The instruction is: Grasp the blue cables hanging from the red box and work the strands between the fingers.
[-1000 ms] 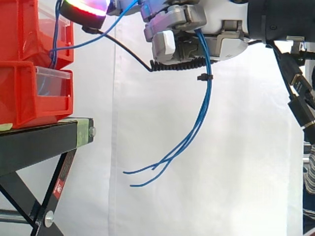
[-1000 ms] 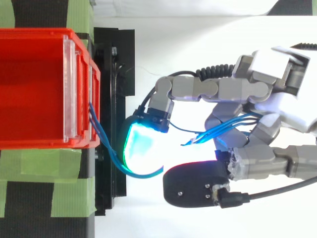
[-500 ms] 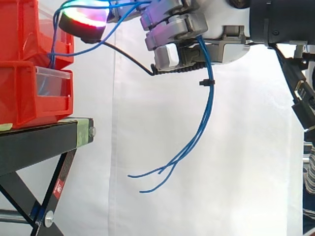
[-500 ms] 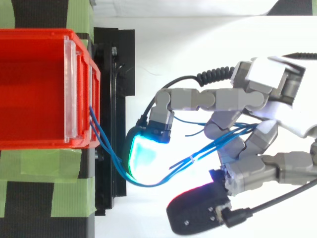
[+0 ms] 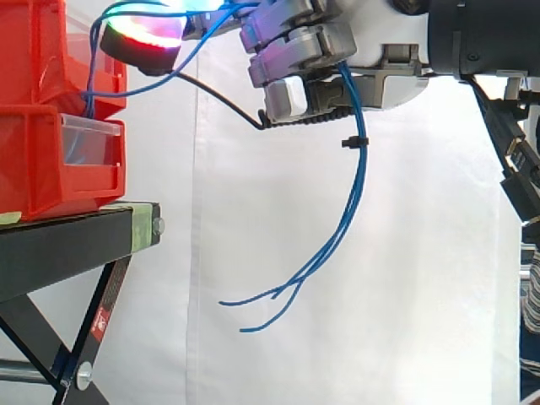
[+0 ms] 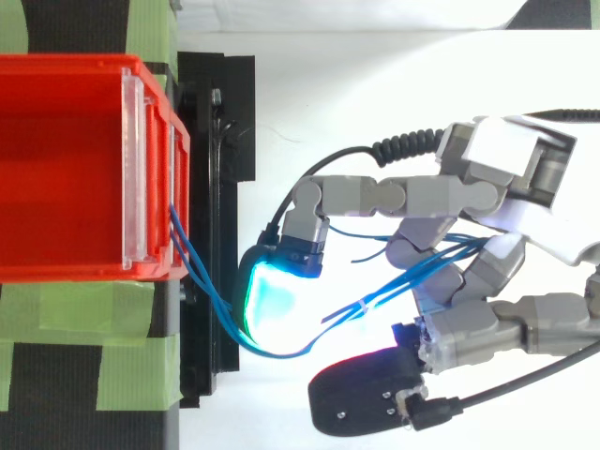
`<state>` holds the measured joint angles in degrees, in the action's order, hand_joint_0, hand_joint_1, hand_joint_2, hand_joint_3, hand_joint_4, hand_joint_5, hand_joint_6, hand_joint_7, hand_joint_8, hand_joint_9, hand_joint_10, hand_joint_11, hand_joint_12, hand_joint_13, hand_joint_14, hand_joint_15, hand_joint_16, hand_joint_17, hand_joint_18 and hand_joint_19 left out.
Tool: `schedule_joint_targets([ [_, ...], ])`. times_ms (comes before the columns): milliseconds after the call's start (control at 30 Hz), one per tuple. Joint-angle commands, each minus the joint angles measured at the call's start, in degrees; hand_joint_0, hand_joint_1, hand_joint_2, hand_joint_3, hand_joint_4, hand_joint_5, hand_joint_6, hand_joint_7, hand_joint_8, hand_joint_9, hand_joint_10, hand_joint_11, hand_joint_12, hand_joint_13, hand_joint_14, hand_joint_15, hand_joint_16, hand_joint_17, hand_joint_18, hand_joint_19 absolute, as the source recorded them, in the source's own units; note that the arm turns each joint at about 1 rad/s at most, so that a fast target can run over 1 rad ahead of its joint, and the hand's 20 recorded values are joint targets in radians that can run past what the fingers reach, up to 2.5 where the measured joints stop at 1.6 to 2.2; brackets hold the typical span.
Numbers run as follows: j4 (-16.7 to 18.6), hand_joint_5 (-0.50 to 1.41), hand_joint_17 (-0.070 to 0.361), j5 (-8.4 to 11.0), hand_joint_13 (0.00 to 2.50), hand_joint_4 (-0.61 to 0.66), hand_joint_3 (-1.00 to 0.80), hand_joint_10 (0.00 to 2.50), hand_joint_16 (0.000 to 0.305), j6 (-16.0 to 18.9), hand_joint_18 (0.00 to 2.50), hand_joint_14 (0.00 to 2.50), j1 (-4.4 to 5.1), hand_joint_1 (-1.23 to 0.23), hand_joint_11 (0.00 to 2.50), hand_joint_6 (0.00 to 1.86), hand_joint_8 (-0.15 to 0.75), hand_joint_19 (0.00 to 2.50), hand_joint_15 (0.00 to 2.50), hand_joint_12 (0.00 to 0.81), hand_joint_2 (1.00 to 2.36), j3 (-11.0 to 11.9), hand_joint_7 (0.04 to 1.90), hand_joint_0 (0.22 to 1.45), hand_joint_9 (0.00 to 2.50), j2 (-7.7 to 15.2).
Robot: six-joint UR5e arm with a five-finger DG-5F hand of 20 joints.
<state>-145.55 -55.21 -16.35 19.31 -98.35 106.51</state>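
box (image 6: 66, 64): red, at left; cables (image 5: 361, 173) leave its right wall. risk: a hard pull to the right would likely draw the strands taut and shift the box.
stand (image 5: 76, 240): black, under the box, with green tape (image 6: 94, 309) on it.
cables: blue, looped round the glowing pad (image 6: 272, 295), then threaded through the fingers; free ends hang low, bound by a tie (image 5: 354, 142). risk: the loop may snag on the pad, and strands may slip out if the fingers loosen.
robot hand (image 6: 539, 211): at right, fingers curled, clenched on the cables.
curtain (image 5: 253, 211): white, behind. no obstacle seen between robot hand and box.
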Motion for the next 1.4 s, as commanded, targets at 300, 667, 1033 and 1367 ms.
schedule_joint_targets([
  [300, -0.44, 0.33, 0.182, 0.10, 1.96, 0.19, -0.82, 2.50, 0.243, -0.09, 2.50, 2.50, -0.06, -0.76, 2.50, 0.00, 0.532, 0.60, 1.71, 0.684, 1.01, 0.00, 1.37, 0.77, 1.78, 0.01],
  [667, -0.61, 0.16, 0.182, -0.07, 1.96, 0.16, -0.76, 2.50, 0.243, -0.53, 2.50, 2.50, -0.06, -0.83, 2.50, 0.17, 0.532, 0.60, 1.71, 0.684, 1.01, 0.00, 1.32, 0.84, 1.78, 0.01],
  [1033, -1.05, 0.03, 0.182, -0.07, 1.96, 0.16, -0.64, 2.50, 0.243, -2.11, 2.50, 2.50, -0.06, -0.85, 2.50, 0.48, 0.532, 0.60, 1.71, 0.684, 1.01, 0.00, 1.21, 0.93, 1.78, 0.01],
  [1367, -2.46, 0.03, 0.182, -0.34, 1.96, 0.19, -0.59, 2.50, 0.243, -4.13, 2.50, 2.50, -0.06, -0.83, 2.50, 0.59, 0.532, 0.60, 1.71, 0.684, 1.01, 0.00, 1.14, 0.95, 1.78, 0.01],
])
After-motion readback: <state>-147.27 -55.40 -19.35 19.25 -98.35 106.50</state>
